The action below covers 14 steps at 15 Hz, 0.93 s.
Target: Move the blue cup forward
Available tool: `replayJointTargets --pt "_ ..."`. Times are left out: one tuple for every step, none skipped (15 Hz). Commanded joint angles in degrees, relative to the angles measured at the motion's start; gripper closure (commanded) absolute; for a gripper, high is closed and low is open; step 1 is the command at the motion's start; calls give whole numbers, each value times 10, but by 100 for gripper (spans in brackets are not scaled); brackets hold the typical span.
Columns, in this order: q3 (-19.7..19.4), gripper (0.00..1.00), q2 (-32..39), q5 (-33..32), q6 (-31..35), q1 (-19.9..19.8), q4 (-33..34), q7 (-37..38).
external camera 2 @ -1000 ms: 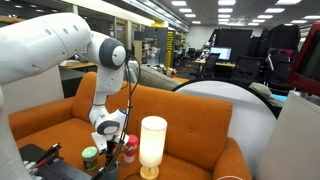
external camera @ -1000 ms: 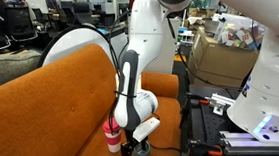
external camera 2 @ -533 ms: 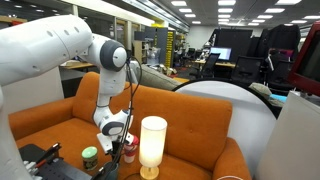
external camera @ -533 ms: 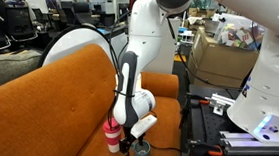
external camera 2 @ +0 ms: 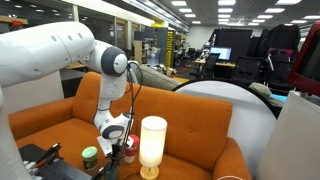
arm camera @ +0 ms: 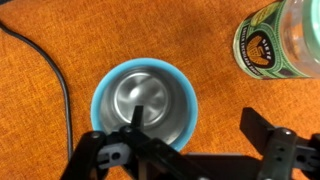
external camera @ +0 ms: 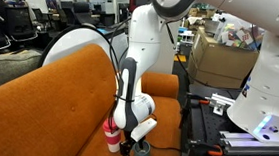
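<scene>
The blue cup (arm camera: 150, 88) fills the wrist view: a light blue rim round a shiny metal inside, upright on the orange cushion. My gripper (arm camera: 193, 120) is open and straddles the cup's right wall, with one finger (arm camera: 135, 115) inside the cup and the other outside on the right. In an exterior view the gripper (external camera: 134, 144) is low over the sofa seat, with the blue cup (external camera: 142, 152) under it and the pink cup (external camera: 111, 137) just beside it. The pink cup also shows in an exterior view (external camera 2: 129, 150).
A green labelled can (arm camera: 280, 40) stands close by the cup; it also shows in an exterior view (external camera 2: 90, 157). A black cable (arm camera: 55, 75) curves across the cushion. A white lamp (external camera 2: 152, 145) stands at the sofa's front. The orange sofa back (external camera: 49, 81) rises behind.
The arm's upper links have shifted slightly. The gripper stays low at the blue cup, and the cups have not moved.
</scene>
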Motion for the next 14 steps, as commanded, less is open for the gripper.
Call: replayJointTargets --pt "5 33 8 -16 -8 -9 10 12" --pt "4 40 9 -16 -9 -8 11 12" --pt "4 48 10 -16 -9 -7 11 13" --pt "3 55 11 -16 -10 -7 12 14" --pt "3 62 13 -16 -11 -7 13 14" --pt "3 68 13 -16 -13 -6 13 14" --pt "5 76 12 -15 -15 -9 12 13" --pt "6 82 10 -15 -14 -11 9 12" --pt "7 90 8 -14 -12 -12 6 12" --pt "8 96 6 -14 -9 -13 3 11" --pt "8 100 4 -14 -8 -13 0 11" --pt "8 100 2 -13 -7 -12 -3 12" --pt "8 99 -1 -12 -7 -12 -6 14" --pt "8 97 -3 -10 -8 -12 -9 18"
